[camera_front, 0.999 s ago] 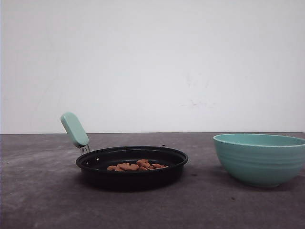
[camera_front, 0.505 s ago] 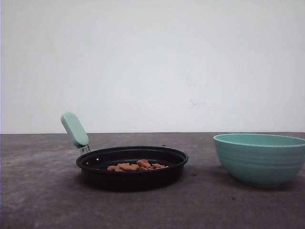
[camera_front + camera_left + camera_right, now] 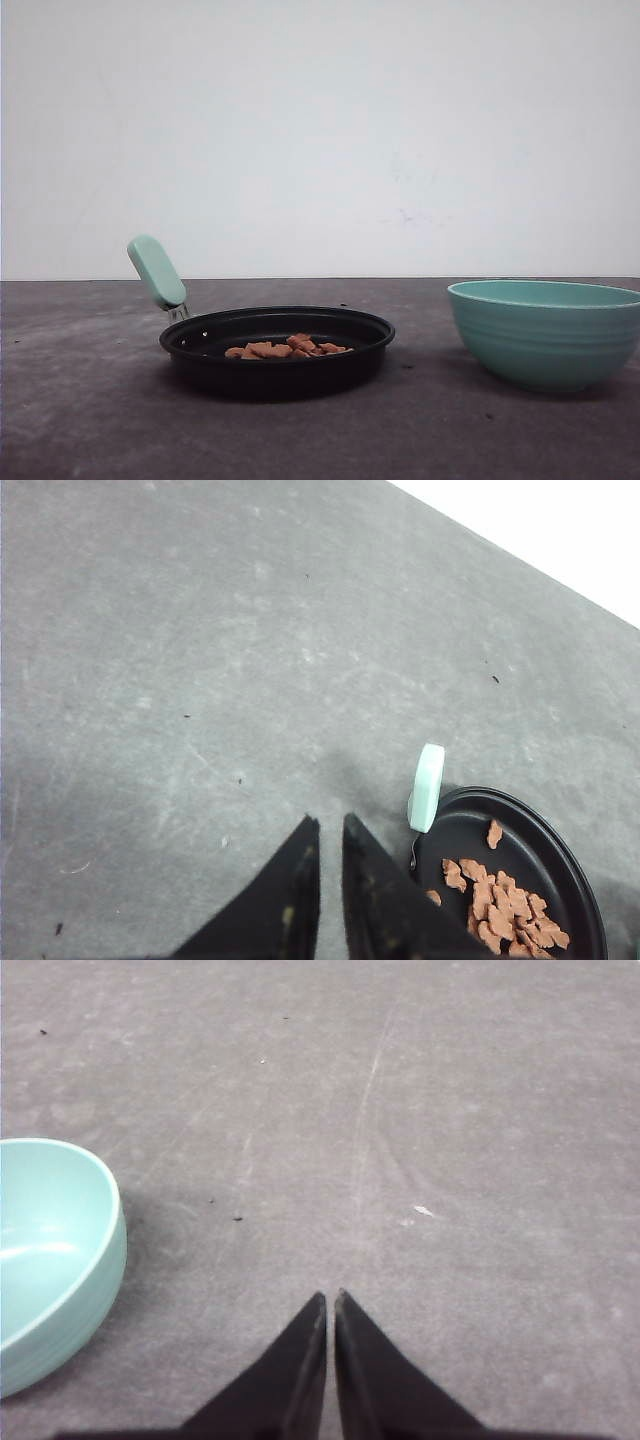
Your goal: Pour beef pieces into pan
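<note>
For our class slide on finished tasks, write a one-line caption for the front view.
Beef pieces lie in the black pan; the teal bowl stands apart on the grey table.

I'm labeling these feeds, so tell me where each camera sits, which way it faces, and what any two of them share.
Front view: low at table height, facing forward to the white wall, across the pan holding the beef pieces and the teal bowl; no robot parts.
Left wrist view: above the table, looking down past the left gripper fingers at pan and beef.
Right wrist view: looking down past the right gripper fingers, bowl beside.
Front shares pan with left wrist, bowl with right wrist.
</note>
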